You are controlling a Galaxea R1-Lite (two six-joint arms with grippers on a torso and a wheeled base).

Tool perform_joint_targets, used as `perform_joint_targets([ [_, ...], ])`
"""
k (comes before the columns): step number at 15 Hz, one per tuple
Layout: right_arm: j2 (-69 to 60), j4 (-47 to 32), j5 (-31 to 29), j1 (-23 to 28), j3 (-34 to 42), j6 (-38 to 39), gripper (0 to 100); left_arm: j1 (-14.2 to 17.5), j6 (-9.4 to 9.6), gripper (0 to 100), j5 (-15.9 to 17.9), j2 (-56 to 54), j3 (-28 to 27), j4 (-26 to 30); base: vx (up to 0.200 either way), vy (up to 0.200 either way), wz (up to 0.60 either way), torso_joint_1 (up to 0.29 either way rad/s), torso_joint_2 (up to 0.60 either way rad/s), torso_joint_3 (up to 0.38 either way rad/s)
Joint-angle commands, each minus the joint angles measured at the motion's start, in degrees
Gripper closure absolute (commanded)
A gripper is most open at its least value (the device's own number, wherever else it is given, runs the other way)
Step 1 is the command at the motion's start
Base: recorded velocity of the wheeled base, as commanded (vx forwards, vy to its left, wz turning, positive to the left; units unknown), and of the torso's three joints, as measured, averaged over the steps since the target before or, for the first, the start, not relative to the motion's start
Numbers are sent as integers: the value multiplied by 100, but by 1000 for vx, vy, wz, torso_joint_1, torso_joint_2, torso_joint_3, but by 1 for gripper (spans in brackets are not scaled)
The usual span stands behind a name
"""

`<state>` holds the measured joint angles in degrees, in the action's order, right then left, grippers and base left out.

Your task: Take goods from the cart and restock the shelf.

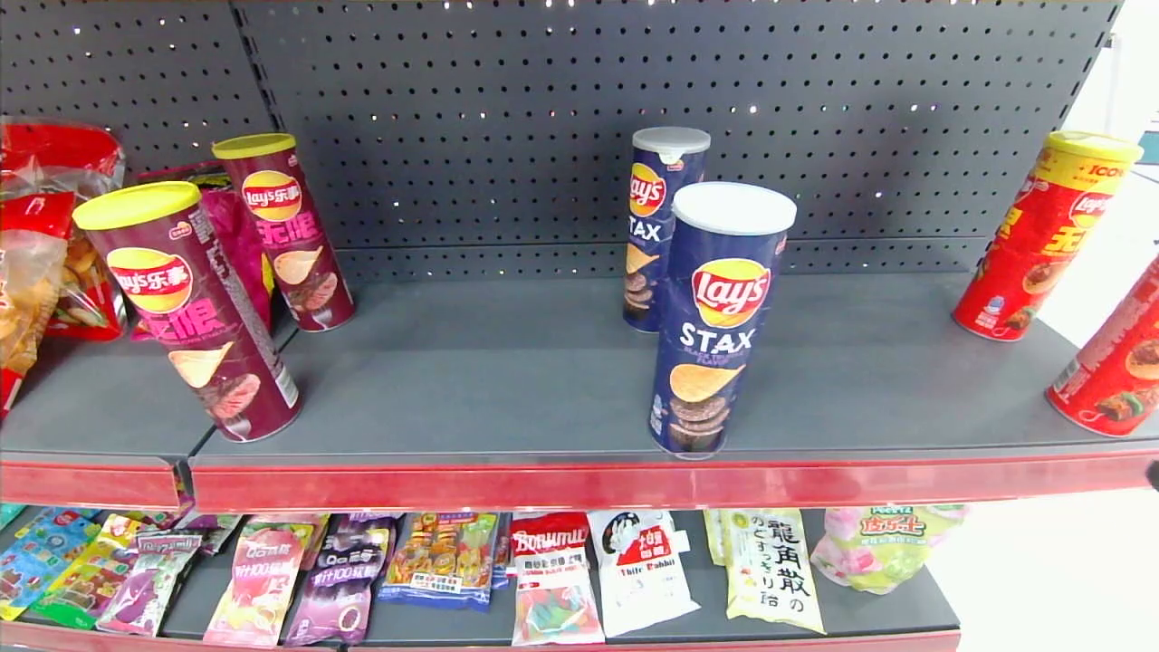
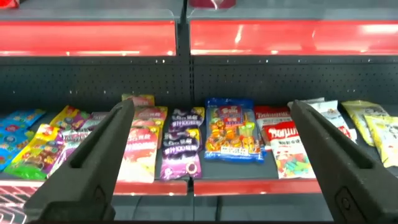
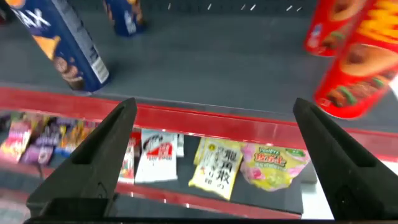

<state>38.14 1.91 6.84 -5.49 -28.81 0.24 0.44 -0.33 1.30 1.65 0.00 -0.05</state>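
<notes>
Grey pegboard shelf [image 1: 507, 380], blue chip can [image 1: 720, 317] at front edge. You see L gripper [image 2: 212, 104] spread wide, empty, facing candy bags [image 2: 233, 130]; R gripper [image 3: 216, 102] likewise, apparently nr red can [image 3: 354, 68].

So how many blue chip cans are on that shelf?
2. One blue can stands at the front edge of the shelf. The other blue can stands just behind it, farther back. None seems hidden.
</notes>
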Motion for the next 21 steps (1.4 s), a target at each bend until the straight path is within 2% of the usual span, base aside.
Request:
perform_joint_targets([
  [1, 1731, 11, 90, -278, -336, -218, 0, -35, -2, 0, 1, -156, 0, 5, 0, 0, 0, 0, 0, 0],
  [8, 3208, 11, 90, -620, -600, -227, 0, -35, -2, 0, 1, -156, 0, 5, 0, 0, 0, 0, 0, 0],
  [14, 4140, 20, 72, -647, -1417, -209, 0, -26, -2, 0, 1, -165, 0, 5, 0, 0, 0, 0, 0, 0],
  [21, 4579, 178, 63, -1227, -1637, -218, 0, -35, -2, 0, 1, -156, 0, 5, 0, 0, 0, 0, 0, 0],
])
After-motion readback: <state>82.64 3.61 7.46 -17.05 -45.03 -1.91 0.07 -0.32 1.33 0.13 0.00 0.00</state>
